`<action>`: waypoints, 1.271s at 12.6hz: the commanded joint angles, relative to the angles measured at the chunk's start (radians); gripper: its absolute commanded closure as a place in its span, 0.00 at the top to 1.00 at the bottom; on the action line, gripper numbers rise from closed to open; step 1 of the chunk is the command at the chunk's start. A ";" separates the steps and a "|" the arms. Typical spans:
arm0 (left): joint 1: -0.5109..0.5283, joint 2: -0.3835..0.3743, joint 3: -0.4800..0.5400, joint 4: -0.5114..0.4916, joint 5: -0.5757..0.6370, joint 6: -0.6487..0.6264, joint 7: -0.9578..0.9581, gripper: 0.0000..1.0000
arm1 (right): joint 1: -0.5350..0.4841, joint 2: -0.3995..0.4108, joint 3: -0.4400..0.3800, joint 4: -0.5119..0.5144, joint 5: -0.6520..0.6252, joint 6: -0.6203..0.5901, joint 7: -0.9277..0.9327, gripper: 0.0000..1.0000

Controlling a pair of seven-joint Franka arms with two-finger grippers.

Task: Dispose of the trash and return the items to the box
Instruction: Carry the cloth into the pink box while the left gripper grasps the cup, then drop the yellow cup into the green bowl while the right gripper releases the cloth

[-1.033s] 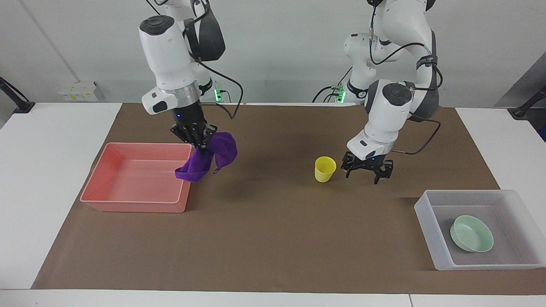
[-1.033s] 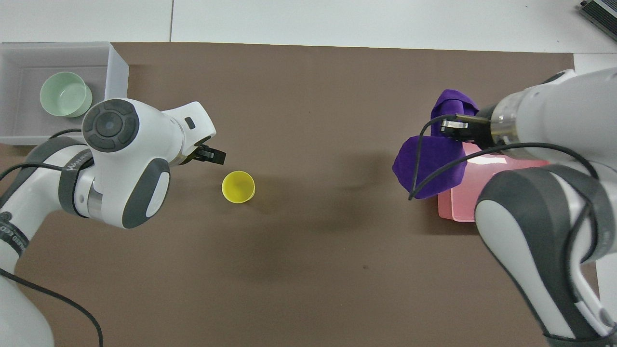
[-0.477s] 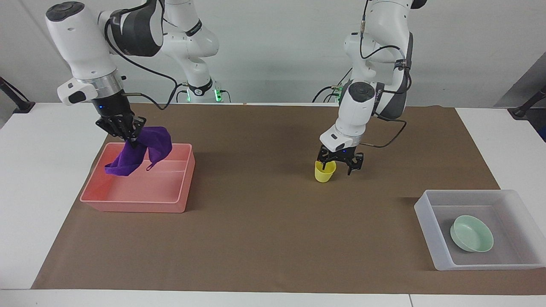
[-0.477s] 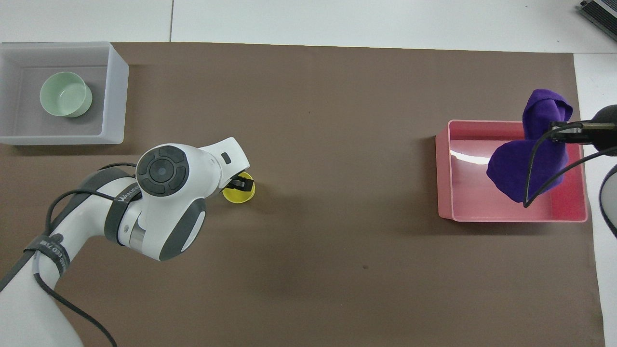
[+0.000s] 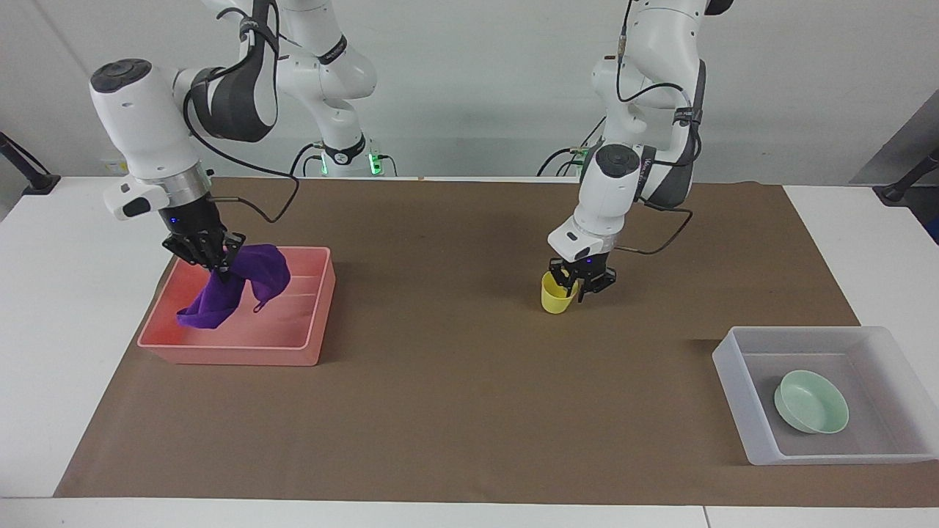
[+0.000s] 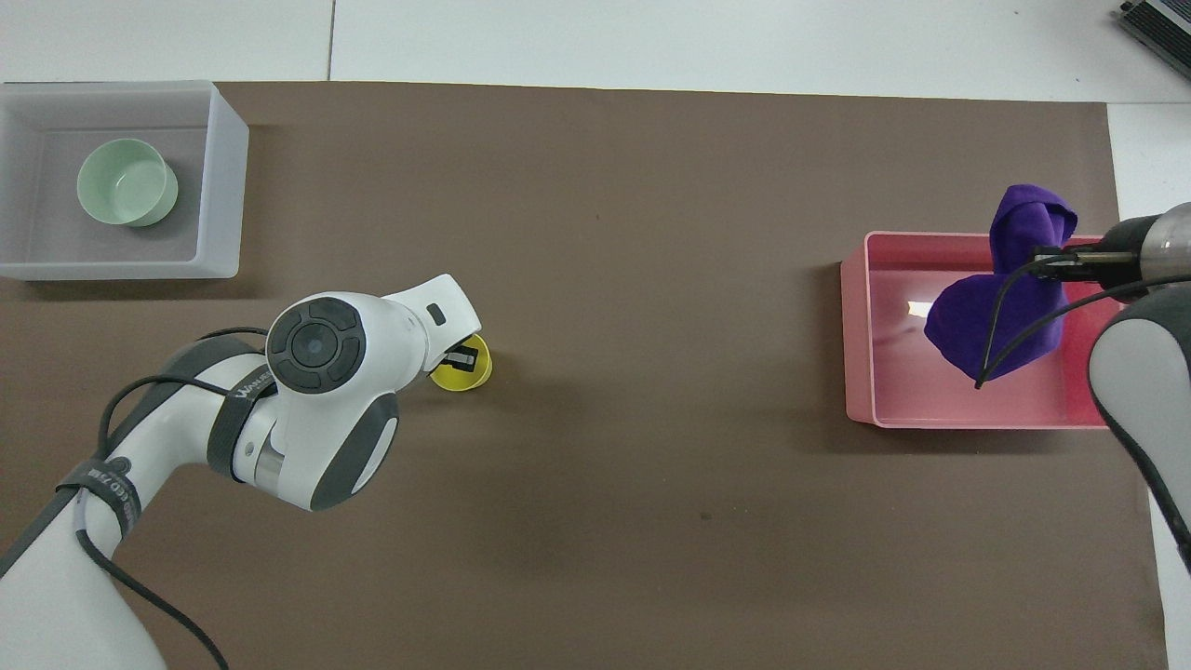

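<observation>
Right pincer (image 5: 217, 265), left of the facing view, is clenched on the purple cloth (image 5: 233, 287), dangling it over the pink tray (image 5: 308, 350) — presumably the trash drop; left pincer (image 5: 578, 285), mid-frame, has one finger inside the yellow cup (image 5: 555, 294) and one outside, pinching its wall, likely for a lift to the box (image 5: 741, 400) at lower right; green bowl (image 5: 811, 401) already sits in it.

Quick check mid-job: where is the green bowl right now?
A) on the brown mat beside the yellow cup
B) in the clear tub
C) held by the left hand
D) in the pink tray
B: the green bowl sits on the floor of the clear tub, with no hand near it.
</observation>
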 commanded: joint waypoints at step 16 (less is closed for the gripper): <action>0.532 0.128 0.010 0.509 -0.095 -0.185 0.286 0.00 | -0.044 0.022 0.010 -0.168 0.004 0.147 -0.012 1.00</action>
